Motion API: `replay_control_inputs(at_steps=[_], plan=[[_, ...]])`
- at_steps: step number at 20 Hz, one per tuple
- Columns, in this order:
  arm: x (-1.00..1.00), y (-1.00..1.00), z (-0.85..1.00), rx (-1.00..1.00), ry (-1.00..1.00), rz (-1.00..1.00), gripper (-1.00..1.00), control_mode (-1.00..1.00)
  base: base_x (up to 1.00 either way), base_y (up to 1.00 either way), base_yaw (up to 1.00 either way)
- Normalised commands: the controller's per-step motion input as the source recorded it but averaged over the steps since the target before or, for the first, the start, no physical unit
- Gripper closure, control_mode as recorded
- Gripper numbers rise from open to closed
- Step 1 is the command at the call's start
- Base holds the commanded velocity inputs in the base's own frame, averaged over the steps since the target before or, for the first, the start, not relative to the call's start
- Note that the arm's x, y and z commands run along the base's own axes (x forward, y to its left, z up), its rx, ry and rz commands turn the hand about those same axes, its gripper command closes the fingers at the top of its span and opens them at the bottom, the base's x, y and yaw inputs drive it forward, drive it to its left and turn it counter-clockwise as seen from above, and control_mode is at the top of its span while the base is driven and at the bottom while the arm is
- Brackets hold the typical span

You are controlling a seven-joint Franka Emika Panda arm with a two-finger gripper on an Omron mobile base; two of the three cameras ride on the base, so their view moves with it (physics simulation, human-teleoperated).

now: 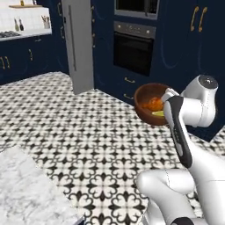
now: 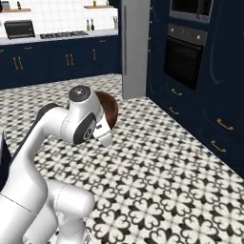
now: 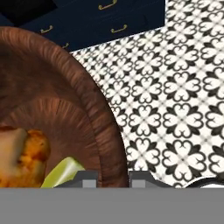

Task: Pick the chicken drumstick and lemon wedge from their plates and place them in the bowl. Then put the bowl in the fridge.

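Gripper (image 3: 113, 180) is pinching the bowl (image 1: 147, 102) by its rim, jaws narrow on the thick wall, carrying it tilted in the air above the black-and-white patterned floor (image 1: 88, 132). Chicken drumstick (image 1: 154, 103) and lemon wedge (image 1: 158, 114) are lying inside the bowl. Fridge (image 1: 78, 44) is standing well apart, beside navy cabinets (image 1: 176, 39) housing a dark oven (image 1: 134, 48); marble counter corner (image 1: 26, 193) is showing nearby.

floor (image 1: 88, 145): black-white patterned tile | cabinets (image 2: 57, 62): navy, gold handles | oven (image 1: 134, 48): built-in

surface: patterned tile floor (image 1: 88, 145); on it: navy cabinets (image 1: 132, 83); grey fridge (image 1: 78, 48)
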Motion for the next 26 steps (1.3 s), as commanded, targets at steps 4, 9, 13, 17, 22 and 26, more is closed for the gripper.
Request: replay_control_inputs(at_steps=[4,9,13,17,22,26], plan=[[0.0,0.0,0.0,0.0,0.0,0.0,1.0,1.0,1.0,-0.44,0.18],[0.0,0.0,0.0,0.0,0.0,0.0,1.0,1.0,1.0,-0.02,0.3],[0.0,0.0,0.0,0.0,0.0,0.0,1.0,1.0,1.0,0.06,0.19],[0.0,0.0,0.0,0.0,0.0,0.0,1.0,1.0,1.0,0.38,0.08],[0.0,0.0,0.0,0.0,0.0,0.0,1.0,1.0,1.0,0.49,0.02],[0.0,0.0,0.0,0.0,0.0,0.0,1.0,1.0,1.0,0.63,0.0]])
